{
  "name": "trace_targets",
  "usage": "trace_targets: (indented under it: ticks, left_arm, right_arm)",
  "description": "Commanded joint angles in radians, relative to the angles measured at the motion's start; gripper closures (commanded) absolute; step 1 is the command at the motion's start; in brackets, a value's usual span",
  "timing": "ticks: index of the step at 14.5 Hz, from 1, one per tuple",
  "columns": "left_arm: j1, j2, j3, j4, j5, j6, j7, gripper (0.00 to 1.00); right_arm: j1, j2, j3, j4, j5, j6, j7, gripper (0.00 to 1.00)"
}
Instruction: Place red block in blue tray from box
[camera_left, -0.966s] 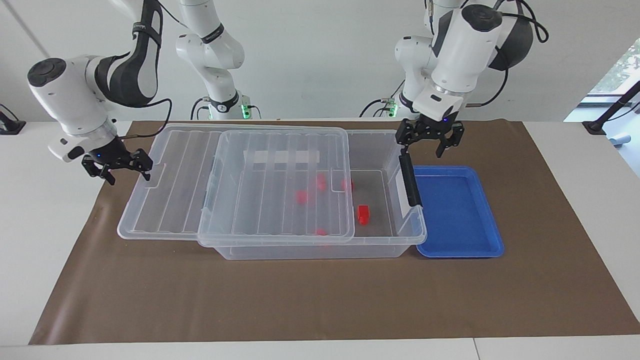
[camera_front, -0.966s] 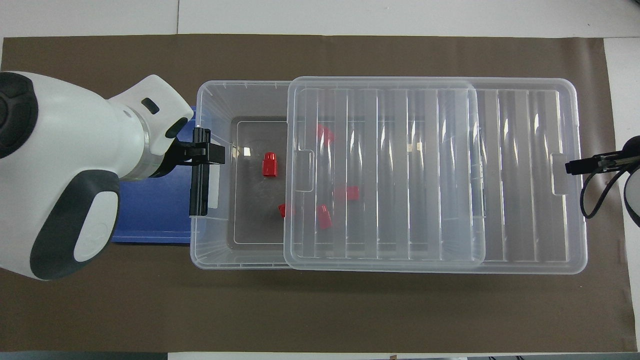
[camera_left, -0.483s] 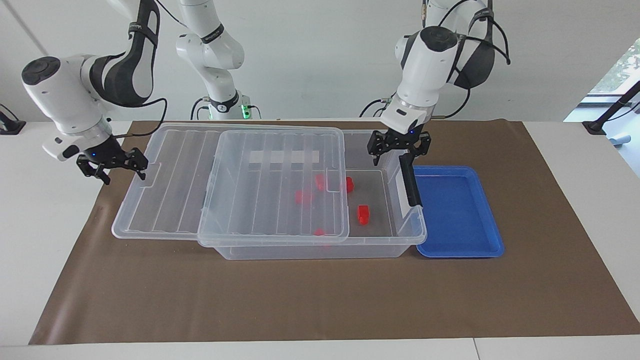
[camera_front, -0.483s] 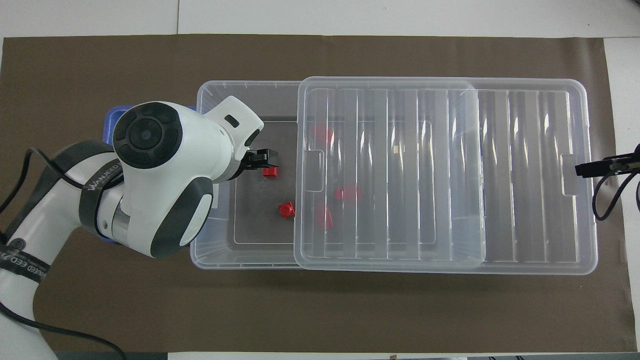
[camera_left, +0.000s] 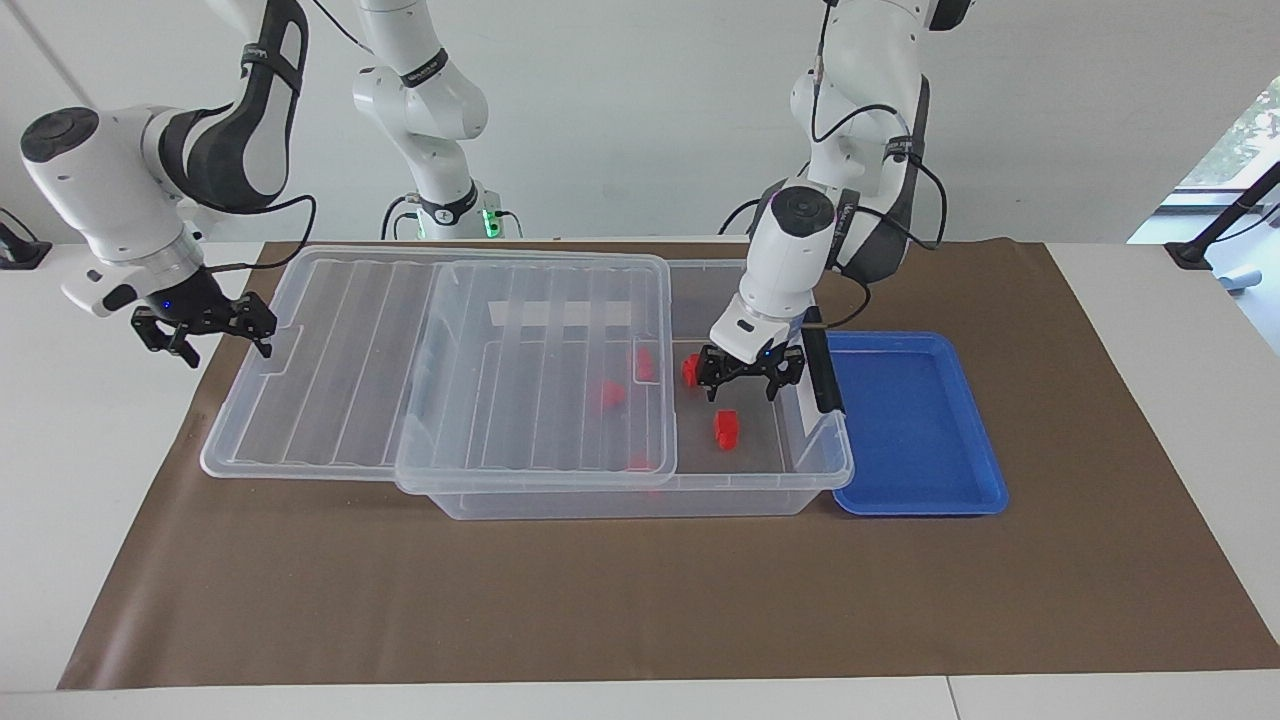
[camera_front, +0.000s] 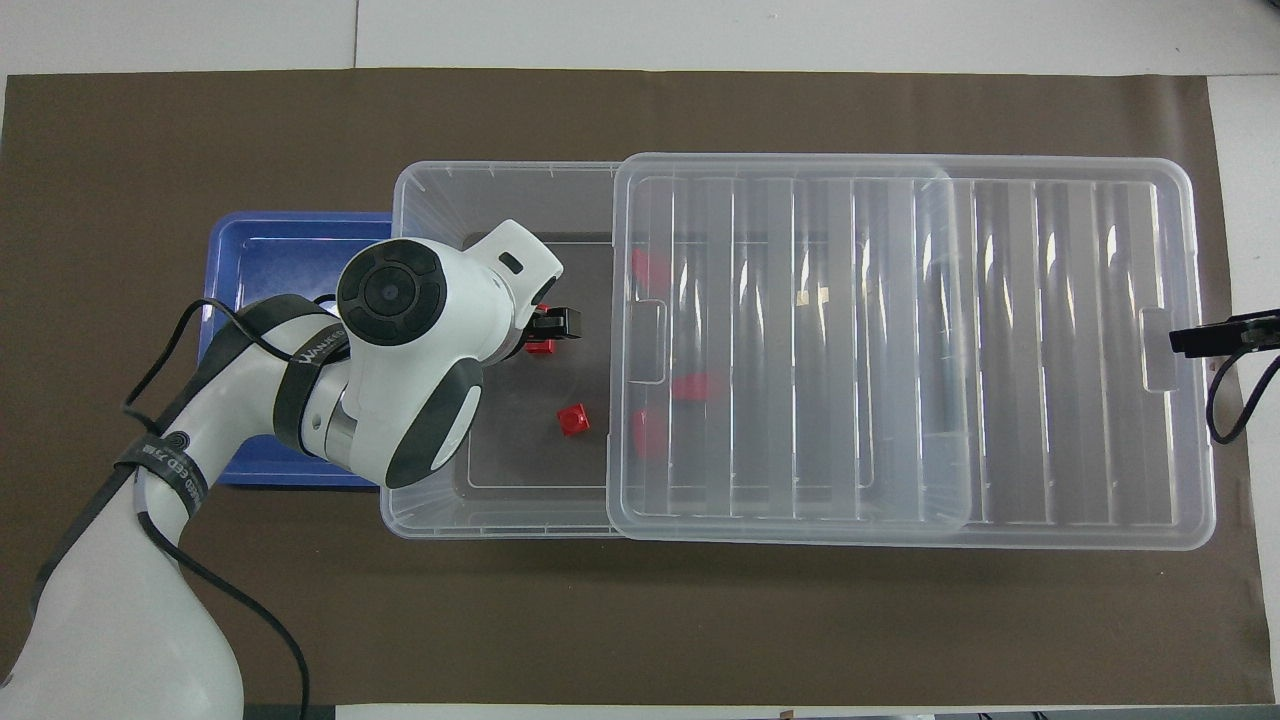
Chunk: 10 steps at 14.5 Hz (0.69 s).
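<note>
Looks like the grab step: left gripper (camera_left: 745, 384) is down in the box (camera_left: 640, 495), fingers spread over a red block (camera_left: 727, 427), so next it drops and pinches; right gripper (camera_left: 205, 330) waits spread, tray (camera_left: 915, 500) beside the box.

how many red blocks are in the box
5 red blocks: two on the box's open floor, one below the left gripper; three under the slid lid. More may be hidden.

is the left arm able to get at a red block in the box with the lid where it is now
Probably yes. The lid is slid toward the right arm's end, leaving the box open at the blue tray's end. The left gripper, open, is already down inside there, above an uncovered red block.
</note>
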Motion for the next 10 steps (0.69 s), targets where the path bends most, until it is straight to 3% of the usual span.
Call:
trace_targets:
  ticks: [1,4,5,6,9,10]
  left_arm:
    - [-0.032,0.049,0.015,-0.015,0.047,0.065,-0.008,0.03]
    - [-0.035,0.076,0.015,-0.041,0.07,0.11,-0.008,0.06]
    - [-0.035,0.074,0.015,-0.044,0.072,0.11,-0.01,0.2]
    - [-0.034,0.074,0.016,-0.044,0.072,0.108,-0.013,0.47]
    - [-0.035,0.074,0.02,-0.037,0.105,0.105,-0.017,1.0]
    - [-0.037,0.073,0.018,-0.037,0.105,0.101,-0.017,1.0]
  right_arm:
    - [-0.018,-0.007,0.007,-0.012,-0.009,0.019,-0.034,0.0]
    - [-0.015,-0.005,0.009,0.003,-0.009,-0.002,-0.031,0.0]
    - [-0.006,0.002,0.009,0.029,-0.008,-0.025,-0.025,0.0]
    - [0.002,0.016,0.01,0.072,-0.006,-0.072,-0.017,0.0]
    - [0.051,0.031,0.013,0.191,-0.003,-0.207,0.07,0.0]
    - [0.081,0.025,0.013,0.222,-0.003,-0.255,0.117,0.0]
